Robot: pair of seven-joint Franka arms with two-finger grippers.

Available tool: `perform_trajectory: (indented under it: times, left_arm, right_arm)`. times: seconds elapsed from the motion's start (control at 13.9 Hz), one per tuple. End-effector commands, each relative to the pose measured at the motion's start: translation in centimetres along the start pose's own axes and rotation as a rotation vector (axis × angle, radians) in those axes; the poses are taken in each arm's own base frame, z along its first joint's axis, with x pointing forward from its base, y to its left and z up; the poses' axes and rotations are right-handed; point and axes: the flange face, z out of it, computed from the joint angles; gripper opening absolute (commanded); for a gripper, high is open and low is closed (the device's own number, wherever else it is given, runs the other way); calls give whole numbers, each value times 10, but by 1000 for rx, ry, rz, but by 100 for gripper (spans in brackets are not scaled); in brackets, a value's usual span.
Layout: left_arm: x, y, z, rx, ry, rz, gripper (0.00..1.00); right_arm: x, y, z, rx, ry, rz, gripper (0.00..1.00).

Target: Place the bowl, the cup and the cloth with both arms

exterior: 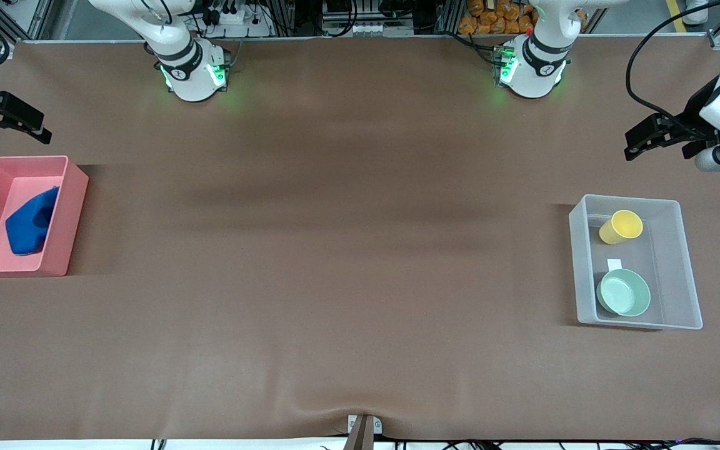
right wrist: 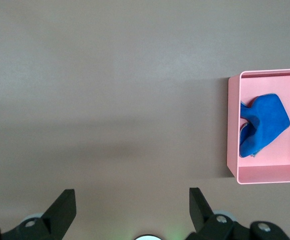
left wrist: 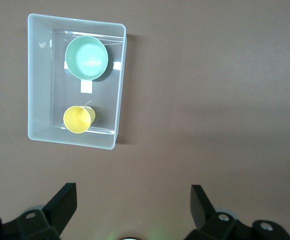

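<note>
Cloth [exterior: 27, 224] of royal blue lies crumpled inside a pink bin [exterior: 70, 212] at the right arm's end of the table; the bin's outer wall is cut off by the edge of the front view, and in the right wrist view part of the bin [right wrist: 233, 130] runs out of the picture, though the cloth [right wrist: 262, 124] shows whole. Its stitched edge is too small to make out. The yellow cup [exterior: 620, 226] stands upright in a clear plastic bin [exterior: 669, 315] at the left arm's end of the table, with the mint green bowl [exterior: 624, 292] upright in the same bin, nearer the front camera than the cup. A small white tag [exterior: 614, 264] sits on the bin floor between them. The left wrist view shows the same bin [left wrist: 39, 75] from above, with the bowl [left wrist: 86, 57], the cup [left wrist: 77, 119] and white tags [left wrist: 86, 88] beside the bowl.

The left gripper [exterior: 632, 145] hangs over bare brown tablecloth [exterior: 347, 250] beside the clear bin, its fingers spread wide and pinching nothing, with the fingertips [left wrist: 64, 200] apart in its wrist view. The right gripper [exterior: 38, 128] hovers over the tablecloth just past the pink bin, also spread and empty; its arm is mostly cut off at the frame edge. Both bases glow green along the top of the front view.
</note>
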Motion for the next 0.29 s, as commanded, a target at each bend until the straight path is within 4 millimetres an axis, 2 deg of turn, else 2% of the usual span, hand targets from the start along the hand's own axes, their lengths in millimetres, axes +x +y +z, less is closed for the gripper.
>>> perform_trajectory:
  times: [0.0, 0.22]
  left_arm:
    - [-8, 0, -12, -6, 3, -21, 100]
    - [-5, -15, -10, -22, -5, -47, 100]
  right_arm:
    - [0, -2, -5, 7, -6, -13, 100]
    - [0, -2, -4, 5, -8, -13, 100]
